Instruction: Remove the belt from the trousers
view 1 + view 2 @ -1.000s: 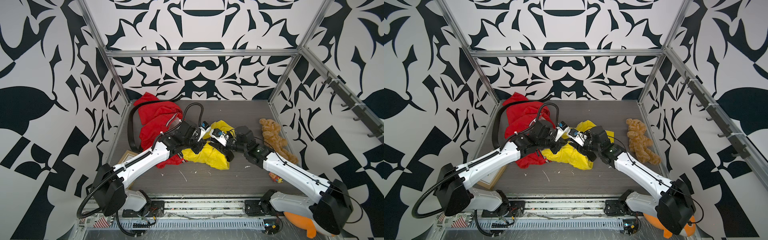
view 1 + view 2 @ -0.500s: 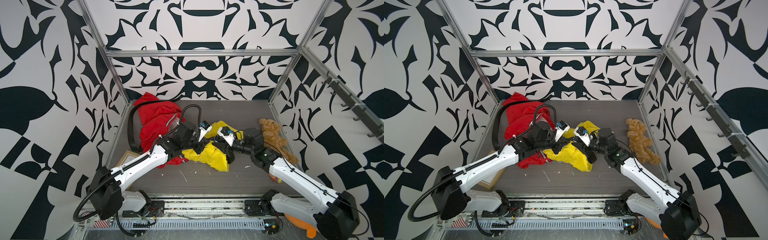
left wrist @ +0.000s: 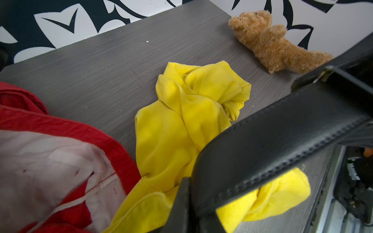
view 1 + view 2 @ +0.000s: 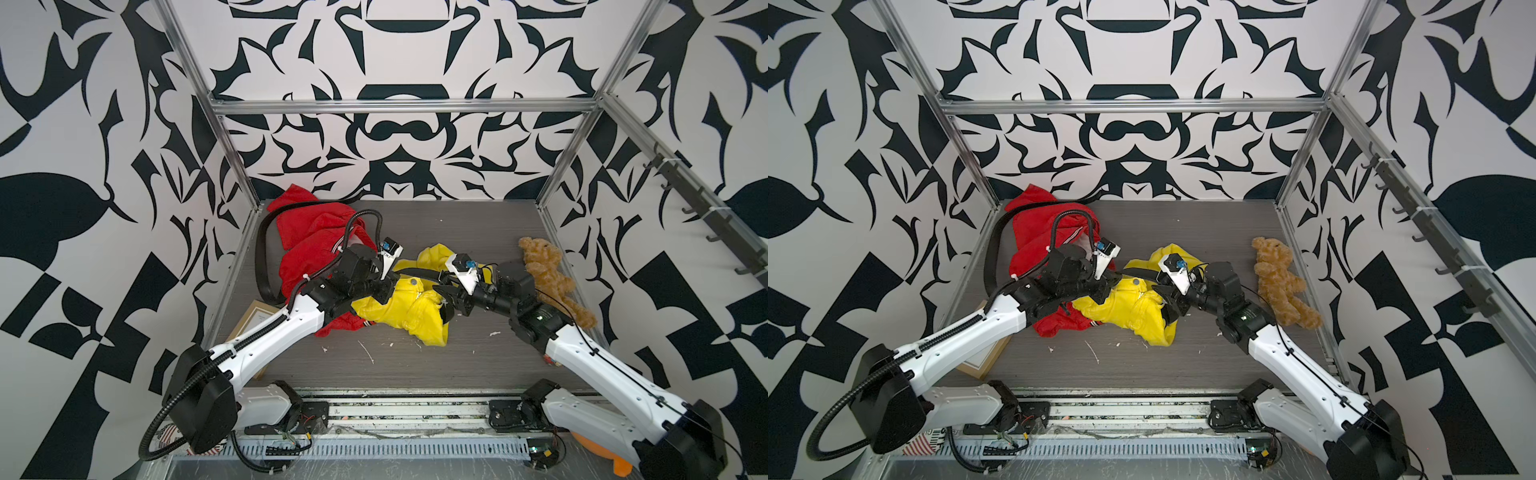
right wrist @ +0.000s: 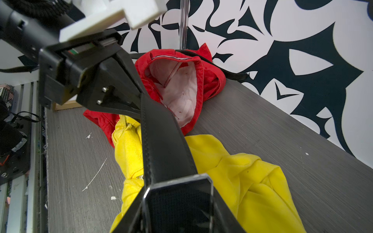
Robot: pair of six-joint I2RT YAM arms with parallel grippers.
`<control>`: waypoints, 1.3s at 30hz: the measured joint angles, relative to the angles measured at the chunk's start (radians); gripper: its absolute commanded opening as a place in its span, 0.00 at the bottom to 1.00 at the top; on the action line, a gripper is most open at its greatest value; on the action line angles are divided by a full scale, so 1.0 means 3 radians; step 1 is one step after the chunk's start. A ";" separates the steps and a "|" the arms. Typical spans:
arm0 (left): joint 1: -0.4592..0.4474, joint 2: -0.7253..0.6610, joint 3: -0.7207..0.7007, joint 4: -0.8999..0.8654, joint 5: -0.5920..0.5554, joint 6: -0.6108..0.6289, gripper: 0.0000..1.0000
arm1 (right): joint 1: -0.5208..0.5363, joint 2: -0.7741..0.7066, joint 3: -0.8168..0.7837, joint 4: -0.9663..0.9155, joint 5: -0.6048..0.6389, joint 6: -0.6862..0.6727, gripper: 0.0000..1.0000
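Observation:
A black belt (image 4: 415,273) spans the air above crumpled yellow trousers (image 4: 399,307) in both top views, running between my two grippers. My right gripper (image 4: 442,286) is shut on the belt's buckle (image 5: 177,201), which fills the space between its fingers in the right wrist view. My left gripper (image 4: 391,277) has the strap's other stretch between its jaws. In the left wrist view one finger (image 3: 181,203) lies against the strap (image 3: 282,131) and the other shows just below it, with the strap pinched between them. Where the belt passes through the trouser loops is hidden.
Red trousers (image 4: 316,241) with a second black belt (image 4: 262,257) lie at the back left, under my left arm. A brown teddy bear (image 4: 548,274) lies by the right wall. A framed picture (image 4: 257,320) sits at the left edge. White scraps (image 4: 365,351) dot the front.
My right gripper has drawn back to the right with the buckle, and a length of strap now shows between the grippers. The left gripper has shifted slightly left.

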 measured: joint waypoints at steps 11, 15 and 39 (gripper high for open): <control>-0.0427 -0.0127 0.0031 0.0070 -0.0750 0.0604 0.95 | -0.0113 0.0233 0.0361 -0.0439 -0.0027 -0.0146 0.00; -0.0511 -0.0023 0.0201 0.0188 -0.0763 0.0874 0.97 | -0.0117 0.0276 0.0429 -0.0532 -0.0053 -0.0196 0.00; -0.0285 0.0595 0.0284 0.0795 -0.0407 0.0773 0.00 | -0.0106 0.0251 0.0440 -0.0411 -0.0058 -0.0219 0.00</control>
